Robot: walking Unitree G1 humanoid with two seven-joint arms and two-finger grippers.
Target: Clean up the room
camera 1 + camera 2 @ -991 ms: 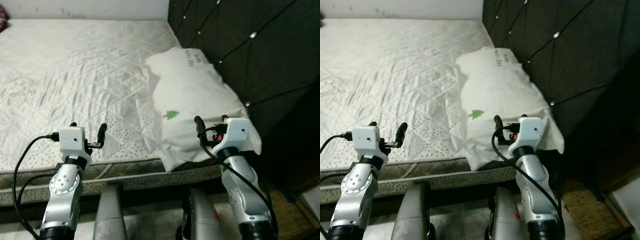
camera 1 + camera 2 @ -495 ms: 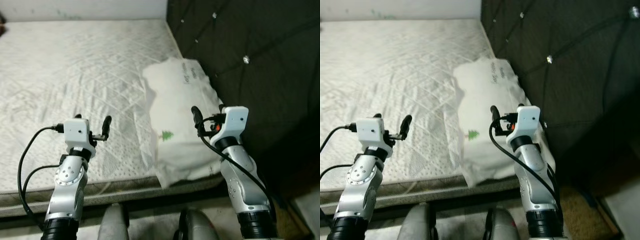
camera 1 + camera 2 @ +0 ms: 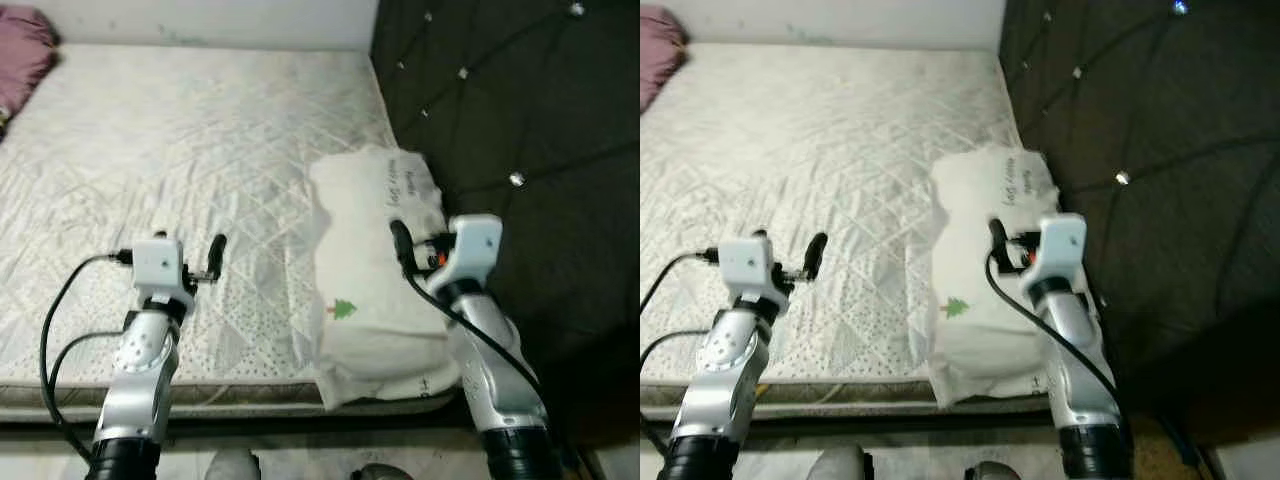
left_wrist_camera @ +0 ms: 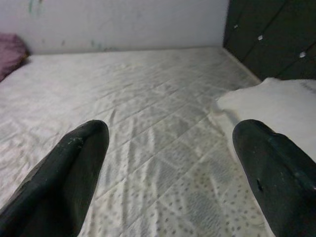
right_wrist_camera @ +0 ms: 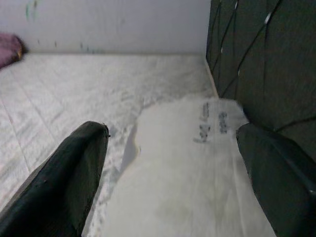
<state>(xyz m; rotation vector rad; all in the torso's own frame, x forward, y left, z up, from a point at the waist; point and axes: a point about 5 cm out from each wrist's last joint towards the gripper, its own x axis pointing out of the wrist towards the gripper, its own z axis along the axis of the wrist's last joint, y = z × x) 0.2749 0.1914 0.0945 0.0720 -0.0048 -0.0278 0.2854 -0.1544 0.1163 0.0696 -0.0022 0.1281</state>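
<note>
Left eye view: both arms are raised over the near edge of a bed (image 3: 200, 140), whose bare quilted white mattress runs up to a pale wall (image 3: 200, 20). The left gripper (image 3: 195, 262) hangs above the mattress with its jaws spread wide and nothing between them; in the left wrist view its two black fingers (image 4: 74, 163) frame open mattress, with the white pillow (image 3: 375, 300) off beyond one fingertip. The right gripper (image 3: 415, 245) hovers directly over that pillow, jaws likewise wide apart and empty; the right wrist view shows the pillow lying straight ahead between them, its small printed lettering (image 5: 212, 126) near the far end. The pillow lies against the dark tufted headboard (image 3: 520, 130), just beside the right jaws. A small green tree mark (image 3: 343, 309) sits on the pillow's near half. A pink bundle of cloth (image 3: 22, 60) lies far beyond the left jaws, at the bed's far corner.
</note>
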